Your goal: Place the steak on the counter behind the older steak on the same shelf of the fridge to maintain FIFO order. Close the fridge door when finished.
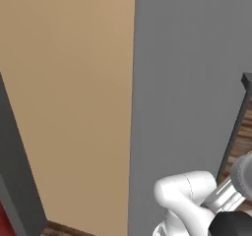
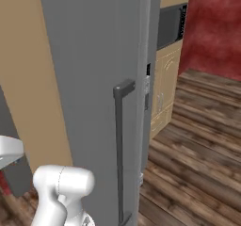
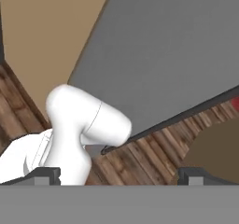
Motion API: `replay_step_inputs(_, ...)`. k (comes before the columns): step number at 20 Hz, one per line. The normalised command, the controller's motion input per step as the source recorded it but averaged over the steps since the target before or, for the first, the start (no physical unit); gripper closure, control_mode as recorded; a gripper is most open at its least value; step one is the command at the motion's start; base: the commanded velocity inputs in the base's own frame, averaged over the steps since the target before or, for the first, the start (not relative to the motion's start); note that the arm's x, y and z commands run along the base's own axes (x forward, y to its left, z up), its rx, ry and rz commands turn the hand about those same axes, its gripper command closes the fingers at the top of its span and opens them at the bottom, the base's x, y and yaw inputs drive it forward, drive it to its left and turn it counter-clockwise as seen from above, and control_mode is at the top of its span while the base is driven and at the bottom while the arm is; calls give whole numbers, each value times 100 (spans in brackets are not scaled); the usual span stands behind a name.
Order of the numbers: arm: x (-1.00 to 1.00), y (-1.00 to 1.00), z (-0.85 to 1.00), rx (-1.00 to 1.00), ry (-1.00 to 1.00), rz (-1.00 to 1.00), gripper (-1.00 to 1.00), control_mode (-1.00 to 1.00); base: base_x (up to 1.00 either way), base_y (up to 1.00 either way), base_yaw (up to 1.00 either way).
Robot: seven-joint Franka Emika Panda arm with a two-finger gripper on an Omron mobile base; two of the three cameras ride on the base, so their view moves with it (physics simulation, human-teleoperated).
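The fridge door (image 1: 187, 82) is a tall flat grey panel close in front of me, seen again in the right base view (image 2: 94, 55). Its dark bar handle (image 2: 118, 149) runs down the panel's right side. In the hand view the same grey fridge door (image 3: 177, 45) and its handle (image 3: 186, 115) slant across the top. My gripper (image 3: 121, 176) is open, its fingertips (image 3: 46, 174) set wide apart with nothing between them, pointing back over the floor and my own white arm. The steak and the counter are out of view. I cannot tell if the door is fully shut.
A tan wooden cabinet panel (image 1: 69, 82) stands left of the fridge. A dark grey slab (image 1: 15, 171) leans at the far left. To the right lie dark wood floor (image 2: 197, 164), tan cabinets with a dark built-in appliance (image 2: 169, 25) and a red wall (image 2: 216, 27).
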Motion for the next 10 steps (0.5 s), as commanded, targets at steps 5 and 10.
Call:
replay_step_inputs(5, 0, 0, 0, 0, 0, 0, -100, 100, 63, 0, -20)
replay_step_inputs(10, 8, -5, 0, 3, 0, -3, -100, -100, 40, 0, -14)
